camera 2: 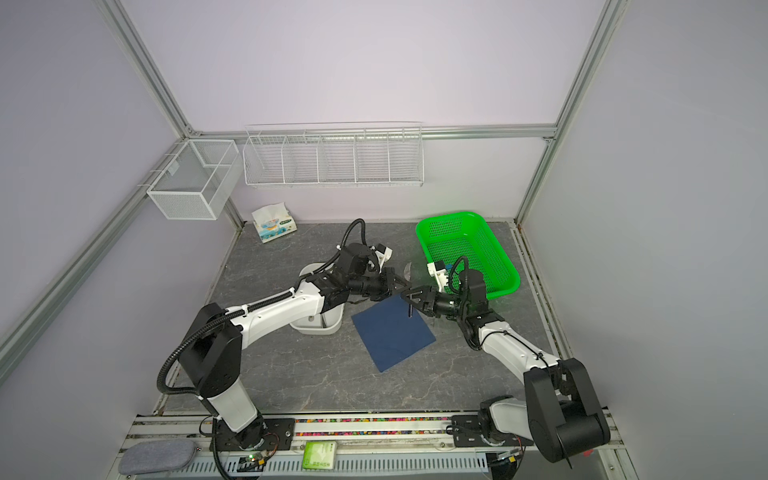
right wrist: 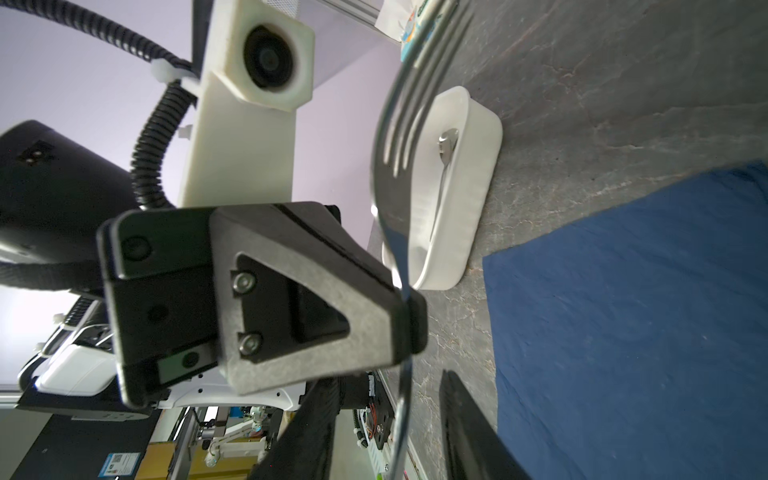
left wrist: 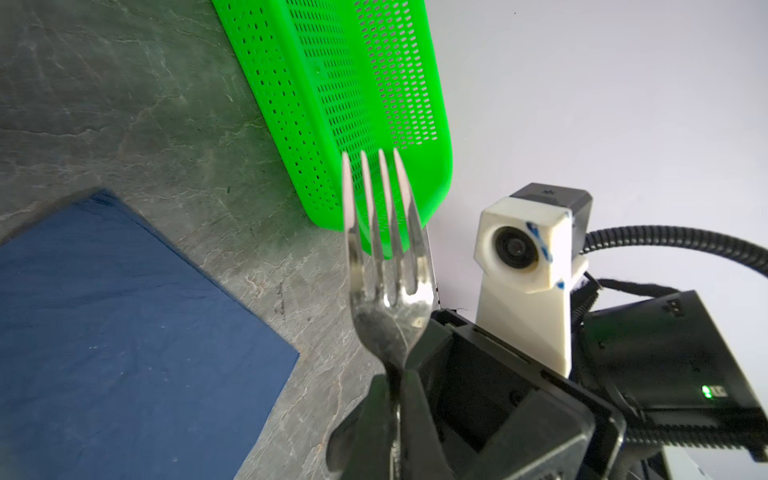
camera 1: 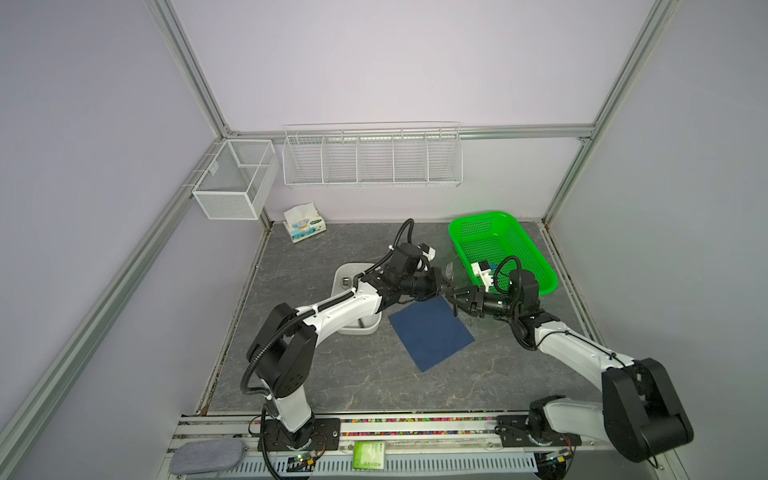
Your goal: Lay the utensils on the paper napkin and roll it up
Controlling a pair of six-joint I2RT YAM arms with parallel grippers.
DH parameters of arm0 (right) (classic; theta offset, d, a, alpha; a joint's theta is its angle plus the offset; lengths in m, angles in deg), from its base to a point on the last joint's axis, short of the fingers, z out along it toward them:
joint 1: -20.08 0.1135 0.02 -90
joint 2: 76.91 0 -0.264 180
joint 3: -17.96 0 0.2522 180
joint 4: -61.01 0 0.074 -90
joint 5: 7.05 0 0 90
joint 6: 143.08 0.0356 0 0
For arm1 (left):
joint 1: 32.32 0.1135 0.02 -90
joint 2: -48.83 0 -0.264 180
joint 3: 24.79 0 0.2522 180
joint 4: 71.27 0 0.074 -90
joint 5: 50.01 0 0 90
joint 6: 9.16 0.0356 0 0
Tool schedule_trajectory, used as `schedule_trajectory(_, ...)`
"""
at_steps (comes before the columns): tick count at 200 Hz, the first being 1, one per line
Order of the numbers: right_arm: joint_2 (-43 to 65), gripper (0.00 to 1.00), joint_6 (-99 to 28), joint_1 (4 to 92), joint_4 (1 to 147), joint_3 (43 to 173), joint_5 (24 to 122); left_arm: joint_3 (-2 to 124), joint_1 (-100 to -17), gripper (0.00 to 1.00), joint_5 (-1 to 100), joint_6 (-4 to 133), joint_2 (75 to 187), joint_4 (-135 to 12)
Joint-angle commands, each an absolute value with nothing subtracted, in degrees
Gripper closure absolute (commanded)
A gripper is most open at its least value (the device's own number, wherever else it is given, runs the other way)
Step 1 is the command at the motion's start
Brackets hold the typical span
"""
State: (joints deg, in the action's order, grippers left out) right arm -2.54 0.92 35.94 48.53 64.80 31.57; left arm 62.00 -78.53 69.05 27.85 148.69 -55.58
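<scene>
Fork handover, I reckon: left gripper [left wrist: 395,419] clamped on the fork [left wrist: 382,266] at its neck, above the napkin [camera 1: 430,332] far corner; right gripper [right wrist: 388,386] jaws apart around the handle; next, right pinches, left lets go.

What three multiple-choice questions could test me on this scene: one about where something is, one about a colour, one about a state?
1. Where is the fork?
A) in the white tray
B) in the left gripper, off the table
C) in the green basket

2. What colour is the paper napkin?
A) green
B) white
C) dark blue

3. How does the napkin lie?
A) flat, unrolled
B) rolled up
C) crumpled into a ball

Answers:
1 B, the shut gripper pinches the fork's neck in the air.
2 C, it shows navy in every view.
3 A, it lies spread on the table with nothing on it.
</scene>
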Motion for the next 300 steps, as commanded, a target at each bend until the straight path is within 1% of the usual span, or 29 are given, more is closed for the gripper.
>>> schedule_trajectory(1,-0.45,0.64,10.52,36.18,32.86,63.77,26.52,60.95,-78.37,1.0,70.56,25.68,146.67,-59.51)
schedule_trajectory(11,0.61,0.68,12.75,36.16,29.29,63.41,26.11,60.6,-78.23,1.0,70.44,25.3,146.49,-60.18)
schedule_trajectory(18,1.22,0.69,13.81,36.08,27.44,63.2,26.07,60.41,-78.19,1.0,70.06,25.29,146.19,-60.23)
schedule_trajectory(32,1.53,0.75,13.68,36.11,27.58,63.14,26.46,60.01,-78.02,1.0,68.98,25.32,145.4,-60.06)
schedule_trajectory(55,-0.41,0.78,9.55,36.12,34.19,63.56,28.05,58.79,-77.49,1.0,67.47,25.47,144.03,-60.23)
schedule_trajectory(60,-0.88,0.81,8.42,36.09,36.03,63.85,28.25,58.48,-77.41,1.0,67.2,25.44,143.77,-60.32)
schedule_trajectory(71,-2.41,0.84,5.53,36.21,40.81,64.64,28.73,57.94,-77.31,1.0,66.71,25.37,143.3,-60.7)
schedule_trajectory(84,-3.86,0.92,2.35,36.39,45.97,65.56,29.31,57.76,-77.32,1.0,66.63,25.22,143.26,-61.15)
schedule_trajectory(91,-4.65,0.94,0.68,36.5,49.06,66.14,29.8,57.78,-77.32,1.0,66.83,24.94,143.39,-61.43)
schedule_trajectory(109,-6.9,0.94,-5.37,37.46,58.73,69.07,31.63,57.68,-77.32,1.0,67.36,24.19,143.81,-62.68)
schedule_trajectory(121,-8.35,0.94,-10.87,38.44,67.79,71.77,34.83,57.75,-77.32,1.0,67.8,23.91,144.22,-63.12)
schedule_trajectory(131,-9.27,0.94,-15.52,39.61,75.09,74.26,38.73,57.95,-77.29,0.95,68.13,23.77,144.52,-63.31)
schedule_trajectory(152,-10.1,0.94,-21.25,42.39,84.88,77.75,46.78,57.96,-77.57,0.8,68.35,23.28,144.97,-63.82)
schedule_trajectory(174,-10.59,0.94,-25.3,45.25,91.2,80.02,55.54,58.14,-77.84,0.73,68.01,23.17,145.07,-63.73)
schedule_trajectory(189,-10.96,0.94,-26.74,46.4,93.84,81.23,60.07,58.31,-78.0,0.72,67.01,23.08,145.08,-62.67)
schedule_trajectory(207,-11.6,0.94,-29.82,49.01,96.83,81.73,66.95,59.62,-78.49,0.72,63.55,24.46,144.99,-57.63)
schedule_trajectory(212,-11.6,0.94,-30.6,49.81,97.94,83.68,68.85,60.06,-78.69,0.72,62.73,24.87,144.82,-56.32)
schedule_trajectory(232,-11.84,0.94,-30.86,51.57,99.89,84.19,75.45,61.16,-79.39,0.72,60.06,24.96,144.9,-53.58)
schedule_trajectory(246,-12.46,0.94,-31.31,53.04,100.34,84.1,79.7,61.7,-79.89,0.7,58.32,25.09,144.97,-52.2)
schedule_trajectory(275,-12.77,0.94,-32.85,54.21,101.08,84.35,82.03,62.81,-80.27,0.67,56.76,24.93,145.24,-51.45)
schedule_trajectory(300,-12.66,0.94,-34.25,56.01,101.67,84.72,83.7,65.41,-80.51,0.7,55.42,25.38,146.33,-48.61)
